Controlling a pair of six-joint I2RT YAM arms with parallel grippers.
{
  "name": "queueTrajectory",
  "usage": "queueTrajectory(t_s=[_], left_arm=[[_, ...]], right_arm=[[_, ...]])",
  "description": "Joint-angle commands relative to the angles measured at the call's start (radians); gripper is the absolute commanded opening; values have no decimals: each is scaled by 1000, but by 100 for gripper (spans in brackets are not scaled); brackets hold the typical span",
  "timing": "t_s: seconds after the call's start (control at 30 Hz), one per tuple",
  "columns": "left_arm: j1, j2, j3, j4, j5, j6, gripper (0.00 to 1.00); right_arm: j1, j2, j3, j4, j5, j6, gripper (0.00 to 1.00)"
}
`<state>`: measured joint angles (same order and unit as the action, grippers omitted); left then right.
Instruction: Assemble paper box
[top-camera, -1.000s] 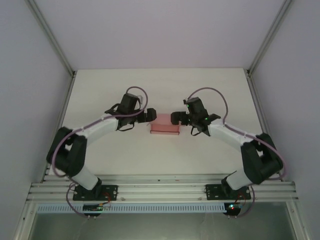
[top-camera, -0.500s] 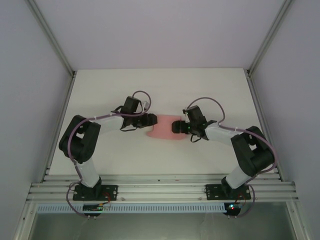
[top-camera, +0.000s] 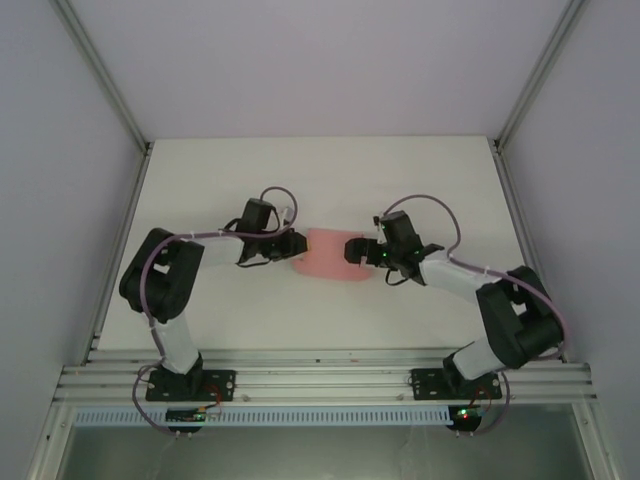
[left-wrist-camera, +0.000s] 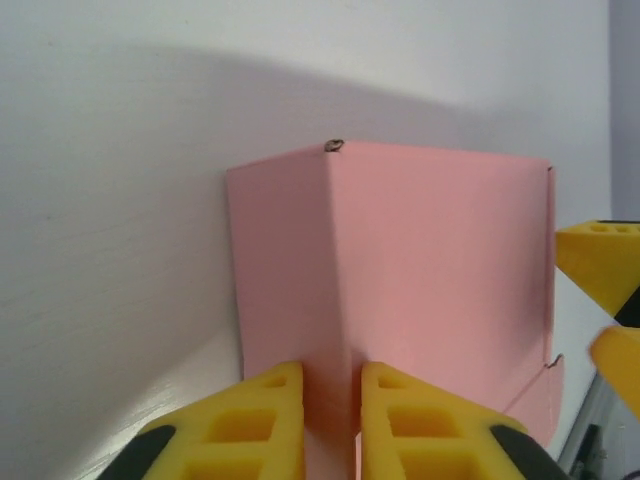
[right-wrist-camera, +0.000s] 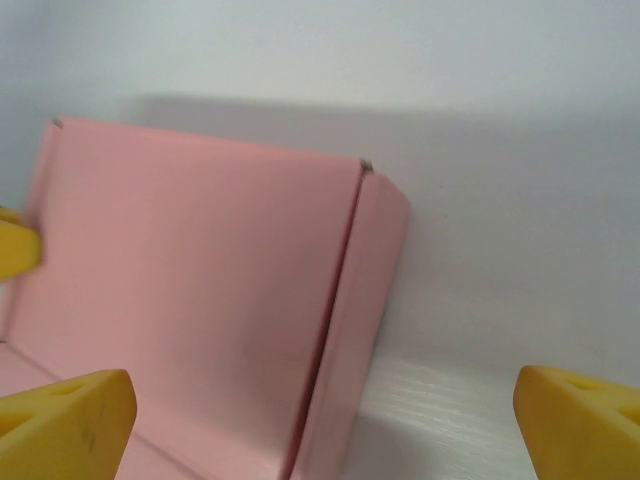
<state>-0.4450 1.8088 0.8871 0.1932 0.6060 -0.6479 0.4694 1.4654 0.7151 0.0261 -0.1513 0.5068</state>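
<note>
The pink paper box (top-camera: 325, 256) lies at mid-table between the two arms, its side walls folded up. My left gripper (top-camera: 296, 246) is at the box's left end. In the left wrist view its yellow fingers (left-wrist-camera: 262, 420) are closing around an upright fold of the paper box (left-wrist-camera: 440, 250), and the left gripper (left-wrist-camera: 331, 405) has not yet clamped the card. My right gripper (top-camera: 353, 250) is at the box's right end. In the right wrist view the right gripper (right-wrist-camera: 325, 430) stands wide open, astride a folded side wall of the box (right-wrist-camera: 200, 280) without touching it.
The white table (top-camera: 220, 180) has grey side walls and metal frame posts (top-camera: 128, 120) around it. An aluminium rail (top-camera: 320, 378) with both arm bases runs along the near edge. The right gripper's yellow fingertips (left-wrist-camera: 600, 265) show at the right edge of the left wrist view.
My left gripper has gone from open to nearly shut around the box's left fold. Both arms have shifted and dropped lower at the box's ends. The right gripper stays open.
</note>
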Motion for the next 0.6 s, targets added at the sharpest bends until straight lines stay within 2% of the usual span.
queueTrajectory(t_s=[0.0, 0.2, 0.3, 0.47, 0.57], left_arm=[[31, 17, -63, 148, 98, -67, 11], [103, 62, -168, 467, 241, -225, 8], [120, 85, -191, 559, 276, -268, 8], [126, 89, -193, 555, 283, -251, 9], [127, 81, -191, 529, 280, -235, 10]], right_arm=[[-32, -49, -8, -26, -76, 78, 99], [-88, -49, -38, 45, -200, 134, 99], [-94, -21, -27, 87, -278, 157, 99], [-92, 83, 9, 184, -404, 200, 98], [-89, 153, 30, 247, -455, 247, 92]])
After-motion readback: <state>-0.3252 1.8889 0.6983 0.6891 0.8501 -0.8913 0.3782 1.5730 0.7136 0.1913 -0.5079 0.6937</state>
